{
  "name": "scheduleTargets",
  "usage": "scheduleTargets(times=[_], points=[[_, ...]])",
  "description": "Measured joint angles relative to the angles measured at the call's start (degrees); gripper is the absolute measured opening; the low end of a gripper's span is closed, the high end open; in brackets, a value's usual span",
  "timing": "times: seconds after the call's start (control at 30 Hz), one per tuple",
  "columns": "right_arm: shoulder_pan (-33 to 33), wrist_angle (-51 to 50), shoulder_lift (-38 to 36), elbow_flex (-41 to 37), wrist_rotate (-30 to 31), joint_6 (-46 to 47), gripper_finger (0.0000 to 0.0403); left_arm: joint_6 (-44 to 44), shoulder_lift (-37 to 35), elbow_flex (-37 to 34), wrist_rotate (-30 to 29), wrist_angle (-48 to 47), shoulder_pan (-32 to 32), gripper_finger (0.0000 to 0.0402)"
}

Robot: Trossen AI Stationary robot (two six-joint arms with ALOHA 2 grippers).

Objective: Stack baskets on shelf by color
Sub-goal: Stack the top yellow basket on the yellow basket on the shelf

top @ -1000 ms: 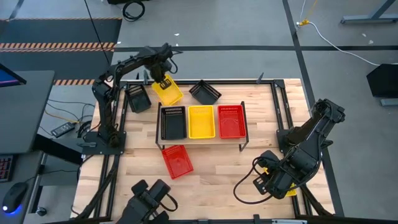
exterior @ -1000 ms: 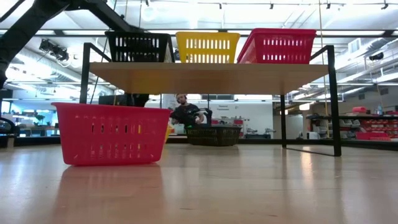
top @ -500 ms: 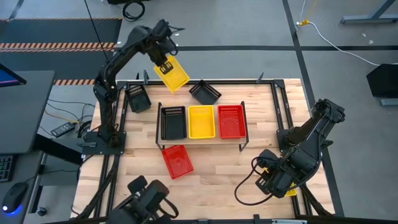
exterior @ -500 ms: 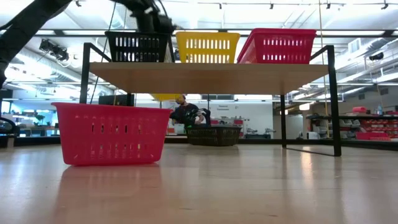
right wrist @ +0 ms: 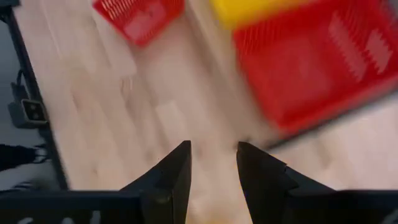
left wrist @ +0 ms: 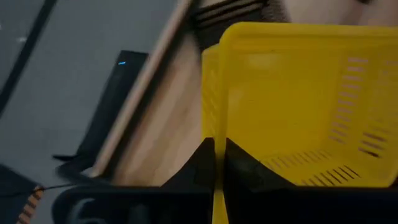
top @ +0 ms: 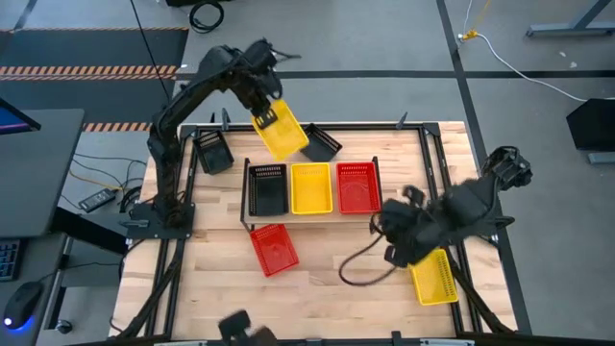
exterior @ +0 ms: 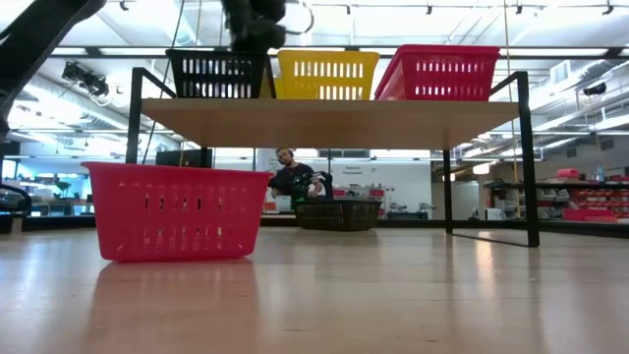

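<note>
Two hands: left hand [top: 261, 113] grips a raised yellow basket [top: 280, 132]; right hand [right wrist: 211, 163] hovers open.

Count from the high view:
- Yellow baskets, 3: one on the shelf [top: 309, 227] in the middle [top: 310, 188], one held up in the air [top: 280, 132], one on the table near the right edge [top: 435, 276].
- Red baskets, 2: one on the shelf [top: 356, 186], one on the table in front [top: 273, 249].
- Black baskets, 3: one on the shelf [top: 267, 189], two on the table behind [top: 213, 151] [top: 322, 145].
- Shelves: 1.
- Arms: 2.
</note>
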Motion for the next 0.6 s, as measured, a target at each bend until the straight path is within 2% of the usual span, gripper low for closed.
scheduleTargets(times=[0.27, 0.43, 0.6], points=[[-10.5, 8.2, 0.1, 5.9, 1.8, -32.9, 0.013, -7.3, -0.2, -0.1, -0.2, 0.1, -8.8, 0.0014], [-15.9, 14.8, 0.3, 6.0, 1.8, -43.0, 0.013, -7.9, -0.7, 0.7, -6.0, 0.0, -10.0, 0.0015], [-19.8, 19.8, 1.5, 6.0, 1.5, -51.6, 0.013, -7.9, -1.5, 0.9, -6.0, 0.6, -8.4, 0.0015]])
